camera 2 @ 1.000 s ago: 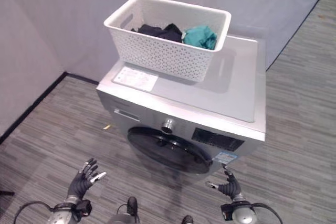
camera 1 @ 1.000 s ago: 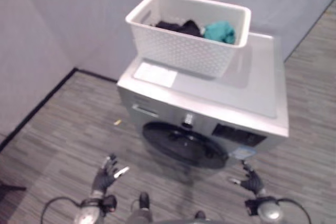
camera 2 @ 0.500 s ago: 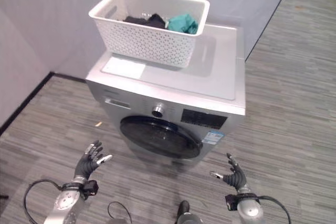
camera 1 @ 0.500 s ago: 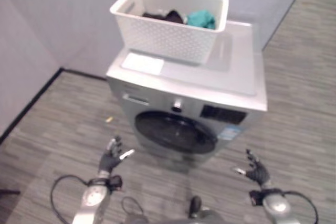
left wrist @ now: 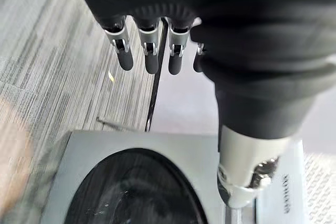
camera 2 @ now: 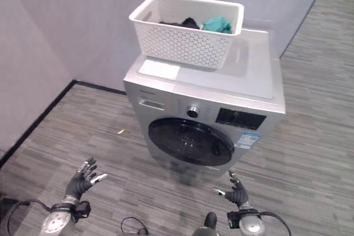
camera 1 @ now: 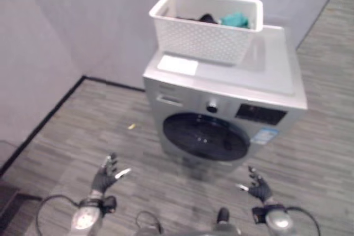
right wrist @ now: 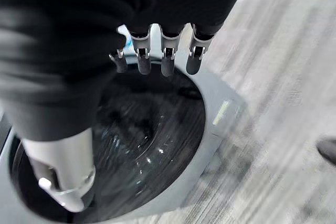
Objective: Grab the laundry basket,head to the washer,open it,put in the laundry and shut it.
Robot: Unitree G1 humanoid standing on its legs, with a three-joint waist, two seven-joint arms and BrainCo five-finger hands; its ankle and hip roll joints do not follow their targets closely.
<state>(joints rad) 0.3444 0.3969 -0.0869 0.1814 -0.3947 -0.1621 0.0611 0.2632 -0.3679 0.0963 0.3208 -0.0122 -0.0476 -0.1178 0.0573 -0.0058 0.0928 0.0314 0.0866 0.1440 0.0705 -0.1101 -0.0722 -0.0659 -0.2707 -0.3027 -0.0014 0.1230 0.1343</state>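
A white perforated laundry basket (camera 2: 185,29) stands on top of the silver washer (camera 2: 243,81), toward its back left. Black and teal clothes (camera 2: 215,24) lie inside the basket. The washer's round dark door (camera 2: 191,142) is shut. Low in front of the washer my left hand (camera 2: 82,176) hangs open over the floor, well left of the door. My right hand (camera 2: 238,193) is open too, just below the door's right side. Both hands hold nothing. The dark door (right wrist: 152,124) fills the space past my right hand's fingers (right wrist: 165,56).
Grey partition walls (camera 2: 72,20) stand behind and to the left of the washer, with a black baseboard (camera 2: 38,120) along the floor. A small yellow scrap (camera 2: 121,131) lies on the striped grey floor left of the washer. Open floor stretches to the right.
The whole picture has shifted right and the washer looks farther off, so the camera has moved. Both hands stay open and low before the washer.
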